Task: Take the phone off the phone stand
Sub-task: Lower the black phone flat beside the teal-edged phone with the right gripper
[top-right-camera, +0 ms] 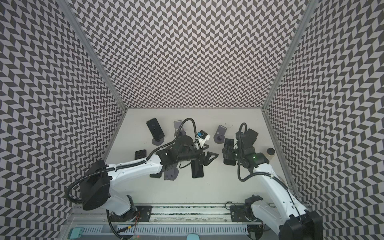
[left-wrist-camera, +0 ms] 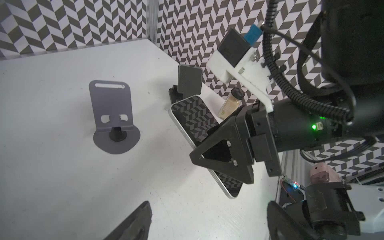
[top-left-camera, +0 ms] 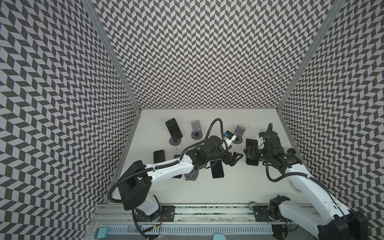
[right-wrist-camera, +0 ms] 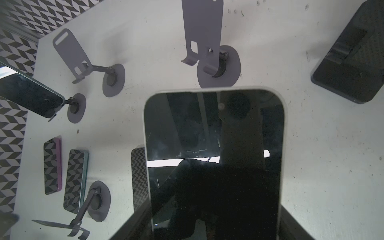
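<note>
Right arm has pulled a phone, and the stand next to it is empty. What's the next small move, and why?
Probably lower the right gripper until the phone lies flat on a bare patch of table, then open. The phone is clamped in the gripper, already clear of the empty grey stand, and seems to hang above the surface. The left gripper is open and holds nothing.

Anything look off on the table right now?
The grey stand nearest the robot has its plate folded almost flat; the others hold theirs up. A spice jar on the far right seems a stray.
</note>
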